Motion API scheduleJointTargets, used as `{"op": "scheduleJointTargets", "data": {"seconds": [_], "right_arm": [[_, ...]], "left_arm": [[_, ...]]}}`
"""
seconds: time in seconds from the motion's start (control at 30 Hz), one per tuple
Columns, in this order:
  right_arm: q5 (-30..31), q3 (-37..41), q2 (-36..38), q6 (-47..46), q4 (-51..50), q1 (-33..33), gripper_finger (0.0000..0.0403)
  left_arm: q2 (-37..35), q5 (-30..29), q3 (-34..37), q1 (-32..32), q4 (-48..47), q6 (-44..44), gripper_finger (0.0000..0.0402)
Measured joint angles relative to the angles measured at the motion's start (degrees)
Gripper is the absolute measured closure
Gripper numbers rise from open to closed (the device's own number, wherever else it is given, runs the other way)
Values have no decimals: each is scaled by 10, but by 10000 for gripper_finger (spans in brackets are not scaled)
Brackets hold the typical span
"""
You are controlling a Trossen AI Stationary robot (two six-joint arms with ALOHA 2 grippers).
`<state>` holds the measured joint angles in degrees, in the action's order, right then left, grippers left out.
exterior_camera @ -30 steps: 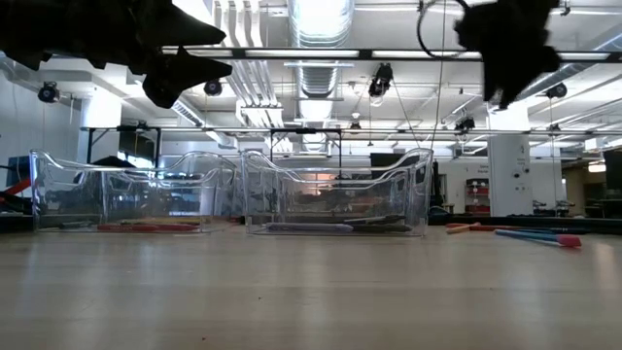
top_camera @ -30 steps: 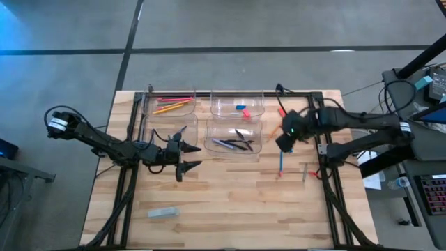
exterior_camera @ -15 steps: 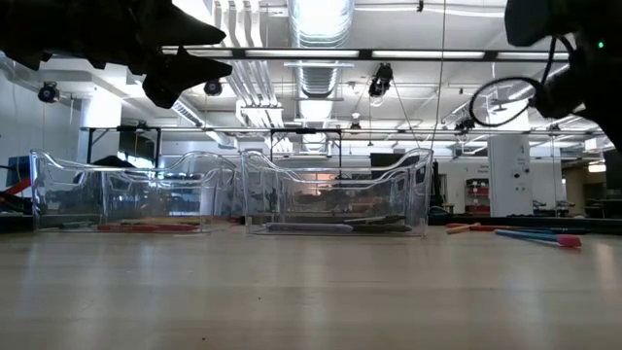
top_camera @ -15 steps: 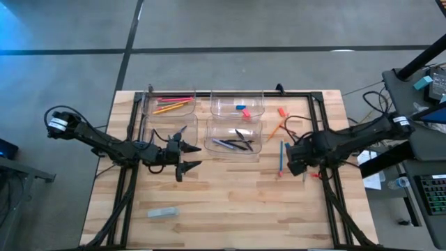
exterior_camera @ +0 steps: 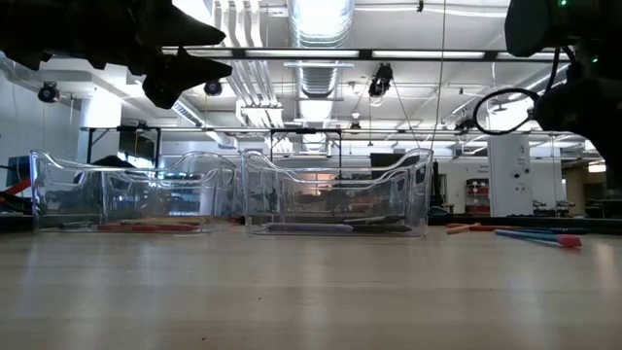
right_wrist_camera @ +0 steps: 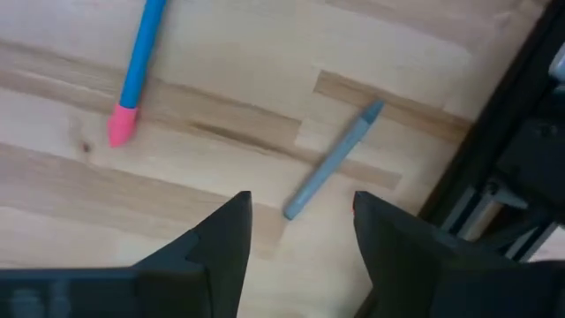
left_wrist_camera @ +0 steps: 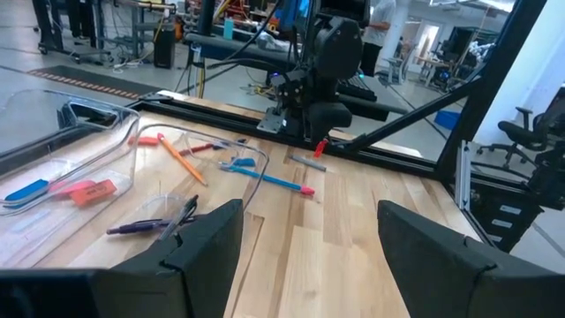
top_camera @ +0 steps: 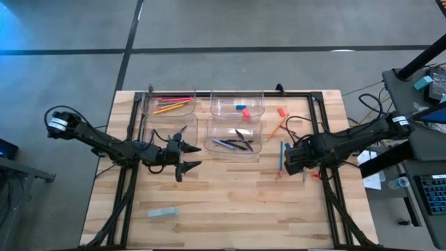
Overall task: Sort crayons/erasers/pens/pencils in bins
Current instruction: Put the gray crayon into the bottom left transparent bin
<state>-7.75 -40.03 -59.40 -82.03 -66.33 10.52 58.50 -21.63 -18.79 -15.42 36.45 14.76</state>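
We are hovering the right gripper point(top_camera: 298, 165) low over the table's three-o'clock side, just inside the black frame rail point(top_camera: 325, 164). Its two dark fingers point(right_wrist_camera: 231, 231) are standing apart, and a short grey crayon point(right_wrist_camera: 332, 161) is lying on the wood in the gap ahead of them, untouched. Nothing is held. At about ten o'clock from that crayon a blue pencil with a pink tip point(right_wrist_camera: 137, 73) is resting flat on the boards; from above it point(top_camera: 281, 155) shows just beside the gripper, toward the table's centre.

We are parking the left gripper point(top_camera: 182, 156) at the table's nine-o'clock side, its fingers point(left_wrist_camera: 205, 237) spread wide and empty, raised above the surface.

Four clear bins are sitting in a two-by-two block toward twelve o'clock. The far left bin point(top_camera: 169, 104) is holding orange, yellow and pink-red pencils. The far right bin point(top_camera: 237, 107) is holding a blue eraser and a pink-red one. The near right bin point(top_camera: 235, 138) is holding dark pens. What lies in the near left bin point(top_camera: 162, 130) we cannot tell.

Loose on the wood at roughly two o'clock are an orange pencil point(top_camera: 276, 128) and a small red piece point(top_camera: 282, 111). A grey block point(top_camera: 162, 213) is lying alone near seven o'clock.
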Motion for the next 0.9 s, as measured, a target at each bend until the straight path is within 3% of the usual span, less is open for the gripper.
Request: {"op": "scheduleJointTargets", "data": {"seconds": [0.33, 0.53, 0.77, 0.9], "right_arm": [[-92, 2, -51, 56, -4, -1, 222], [-168, -6, -134, 170, -9, -4, 242], [-162, -25, -250, 246, -15, -4, 285], [-140, -38, -321, 272, -71, -4, 316]], "left_arm": [[0, 0, 0, 0, 0, 0, 155], [0, 0, 0, 0, 0, 0, 155], [0, 0, 0, 0, 1, 0, 155], [0, 0, 0, 0, 0, 0, 155]]}}
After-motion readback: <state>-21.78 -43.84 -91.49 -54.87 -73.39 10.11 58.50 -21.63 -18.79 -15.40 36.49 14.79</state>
